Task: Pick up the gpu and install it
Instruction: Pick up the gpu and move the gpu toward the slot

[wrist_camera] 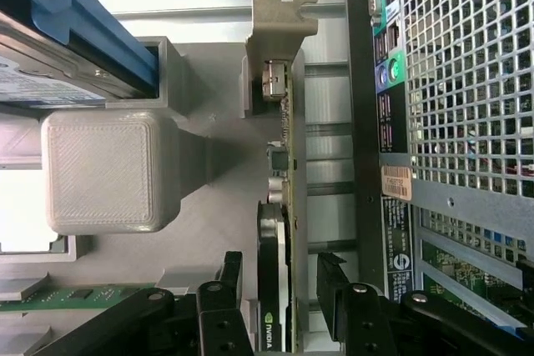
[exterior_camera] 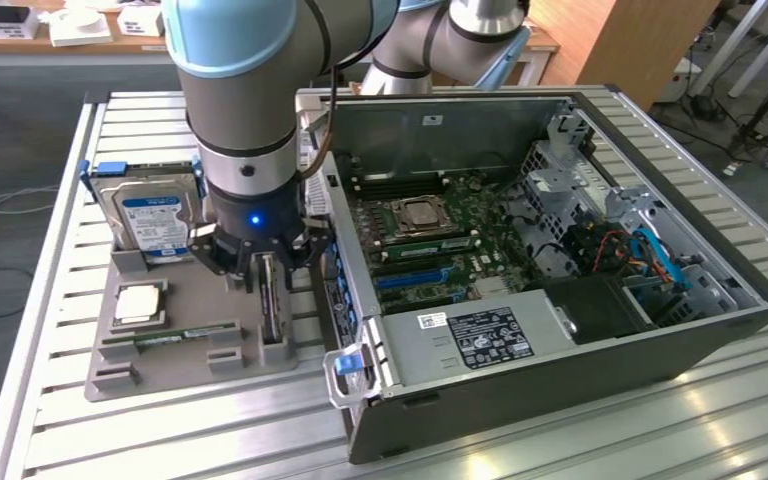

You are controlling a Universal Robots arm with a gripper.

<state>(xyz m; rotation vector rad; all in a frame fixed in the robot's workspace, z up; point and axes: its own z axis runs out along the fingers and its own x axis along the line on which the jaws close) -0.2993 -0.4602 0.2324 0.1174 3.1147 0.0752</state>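
The slatted metal table (exterior_camera: 131,445) carries an open computer case (exterior_camera: 558,385) and, to the exterior view's left of it, a grey holder tray (exterior_camera: 157,378). The gpu (exterior_camera: 272,315) stands on edge in a slot of that tray, just beside the case. The gripper (exterior_camera: 267,272) straddles its top edge, spread wide, with a gap between each of its fingers (wrist_camera: 230,277) and the card. It holds nothing.

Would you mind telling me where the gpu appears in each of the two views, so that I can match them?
Exterior view: the gpu stands on edge in the grey holder, directly under the gripper, toward the exterior view's left.
Wrist view: the gpu is seen edge-on, its near end between the open gripper's fingers.
Shared landmark: the computer case, right beside the gpu in both.
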